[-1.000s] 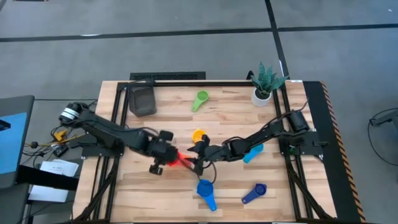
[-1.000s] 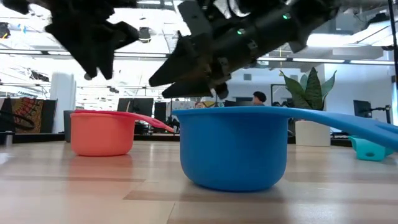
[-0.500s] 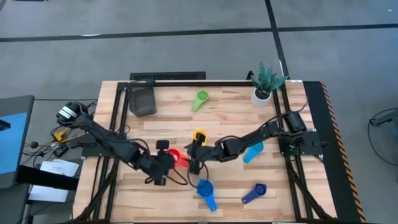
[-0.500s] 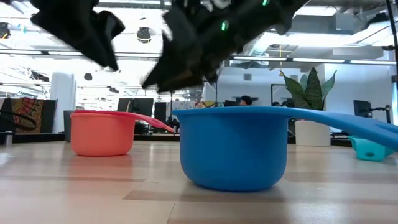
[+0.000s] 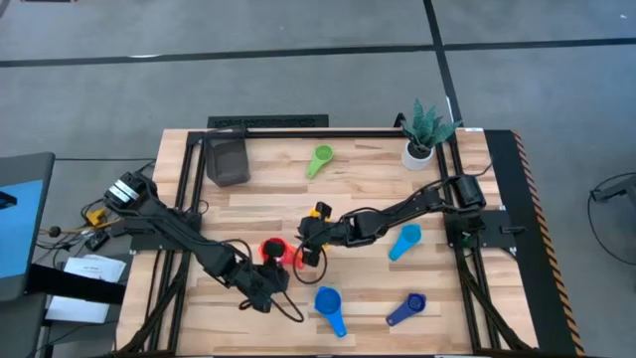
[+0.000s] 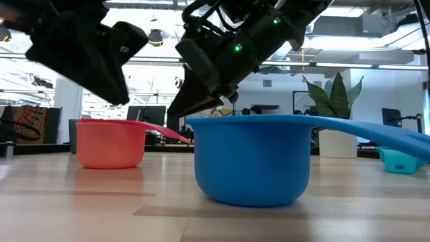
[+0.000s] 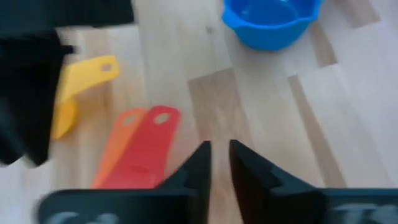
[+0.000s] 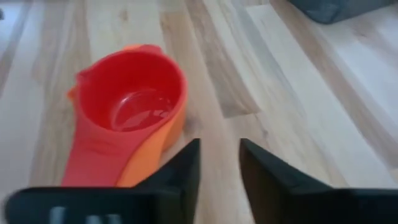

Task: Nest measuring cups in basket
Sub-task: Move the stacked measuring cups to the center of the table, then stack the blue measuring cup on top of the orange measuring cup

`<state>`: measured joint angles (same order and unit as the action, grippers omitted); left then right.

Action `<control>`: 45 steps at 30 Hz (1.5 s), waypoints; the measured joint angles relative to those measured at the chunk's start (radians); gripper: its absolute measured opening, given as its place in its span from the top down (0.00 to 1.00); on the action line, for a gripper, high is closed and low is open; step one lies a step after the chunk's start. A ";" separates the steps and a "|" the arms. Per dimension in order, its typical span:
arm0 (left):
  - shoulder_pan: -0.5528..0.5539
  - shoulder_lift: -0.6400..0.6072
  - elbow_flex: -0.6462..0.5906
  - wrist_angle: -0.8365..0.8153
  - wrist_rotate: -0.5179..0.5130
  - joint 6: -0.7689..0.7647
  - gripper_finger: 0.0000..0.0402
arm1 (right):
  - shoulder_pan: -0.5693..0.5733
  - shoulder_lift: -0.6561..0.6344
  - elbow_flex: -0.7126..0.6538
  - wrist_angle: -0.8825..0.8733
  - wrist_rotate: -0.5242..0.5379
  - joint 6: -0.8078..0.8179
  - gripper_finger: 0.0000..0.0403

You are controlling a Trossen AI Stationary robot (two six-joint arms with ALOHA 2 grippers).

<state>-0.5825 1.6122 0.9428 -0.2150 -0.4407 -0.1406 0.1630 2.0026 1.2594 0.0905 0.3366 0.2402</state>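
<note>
The red cup (image 8: 134, 99) sits nested inside the orange cup (image 8: 155, 146) on the table's middle (image 5: 272, 249), their handles stacked (image 7: 149, 149). My left gripper (image 5: 260, 290) hovers just near-side of them, fingers almost together (image 7: 219, 168). My right gripper (image 5: 308, 245) hangs right of the pair, a narrow gap between its fingers (image 8: 219, 165). The yellow cup (image 5: 319, 211) lies beside the right wrist. The green (image 5: 320, 159), light blue (image 5: 402, 242), blue (image 5: 328, 302) and dark blue (image 5: 405, 309) cups lie apart. The basket (image 5: 227, 159) stands at the far left.
A white pot with a green plant (image 5: 422, 134) stands at the far right corner. The blue cup (image 6: 252, 161) is close to the near edge, in front of both grippers. Bare wood lies between the basket and the green cup.
My left gripper has drawn back from the red cup toward the table's near edge. My right gripper has shifted a little toward the left and far side. The red and orange cups have stayed where they were.
</note>
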 joint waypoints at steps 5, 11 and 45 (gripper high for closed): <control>0.012 0.027 0.000 0.008 0.036 -0.014 0.98 | -0.002 0.000 0.000 -0.008 -0.045 -0.002 0.89; 0.039 0.061 0.000 0.037 0.062 -0.023 1.00 | 0.000 0.000 0.000 -0.003 -0.047 -0.002 0.96; 0.137 0.080 0.027 0.007 0.037 0.027 1.00 | 0.041 0.074 0.000 -0.021 -0.011 0.111 0.84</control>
<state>-0.4452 1.6925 0.9696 -0.2081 -0.4039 -0.1131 0.2035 2.0761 1.2591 0.0693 0.3259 0.3511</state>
